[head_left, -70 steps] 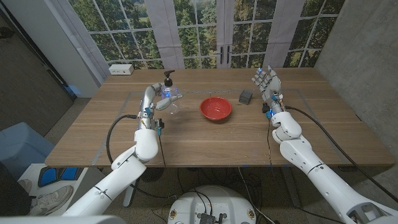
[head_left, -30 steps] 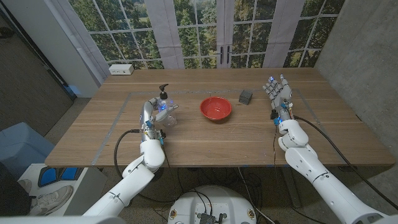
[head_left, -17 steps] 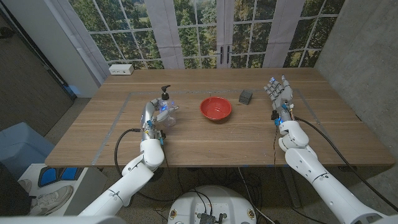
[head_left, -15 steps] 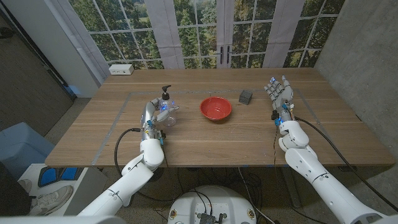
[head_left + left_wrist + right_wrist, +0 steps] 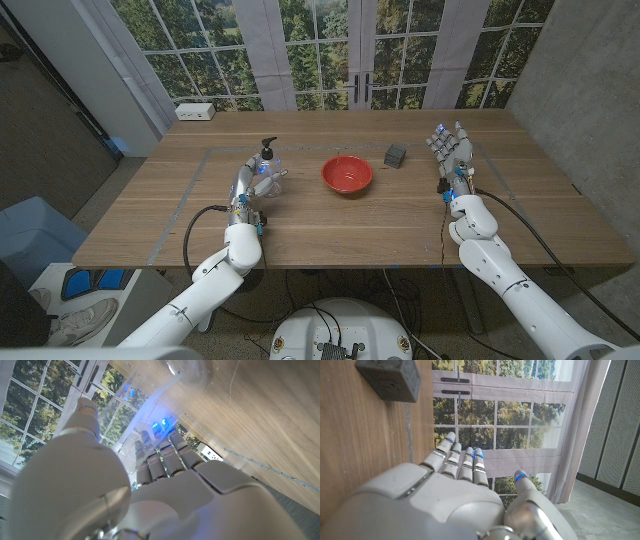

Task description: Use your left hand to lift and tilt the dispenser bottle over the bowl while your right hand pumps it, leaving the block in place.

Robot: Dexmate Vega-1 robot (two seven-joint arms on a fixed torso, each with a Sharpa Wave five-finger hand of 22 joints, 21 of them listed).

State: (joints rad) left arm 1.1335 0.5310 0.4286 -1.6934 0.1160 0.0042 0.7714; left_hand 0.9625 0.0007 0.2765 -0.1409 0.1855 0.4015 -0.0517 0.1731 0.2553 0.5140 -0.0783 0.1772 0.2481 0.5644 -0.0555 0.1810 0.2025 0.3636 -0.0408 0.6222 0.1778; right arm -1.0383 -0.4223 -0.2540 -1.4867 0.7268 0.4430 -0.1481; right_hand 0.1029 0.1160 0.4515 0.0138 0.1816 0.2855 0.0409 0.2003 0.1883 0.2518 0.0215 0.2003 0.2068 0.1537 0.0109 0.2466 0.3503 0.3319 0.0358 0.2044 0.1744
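So the wooden worktop [image 5: 330, 215] takes up most of the middle of the head view, with big windows and trees across the top of the frame.

Next biggest thing on it is the red bowl [image 5: 347, 174], sitting just right of centre in the frame, nothing in it that I can make out.

Then my left hand [image 5: 256, 180], left of centre, opening around the dispenser bottle [image 5: 268, 166]. The bottle is clear plastic with a black pump head on top, standing roughly upright, well left of the bowl with bare wood between them. In my left wrist view the see-through bottle [image 5: 150, 395] runs past my fingers [image 5: 165, 462] with blue light glinting through it, and I'm letting go of it. Can't tell if its base is touching the wood or just off it.

My right hand [image 5: 451, 148] is over in the right part of the frame, held up with fingers spread apart and holding nothing. It's well apart from the bottle, with the bowl and the block in between.

The block [image 5: 396, 154] is small, dark grey, up and to the right of the bowl, near it but not touching. In my right wrist view the block [image 5: 388, 379] sits on the wood beyond my fingertips.

Smallest bit: a white box [image 5: 195, 112] at the worktop's far left corner, upper left of the frame.
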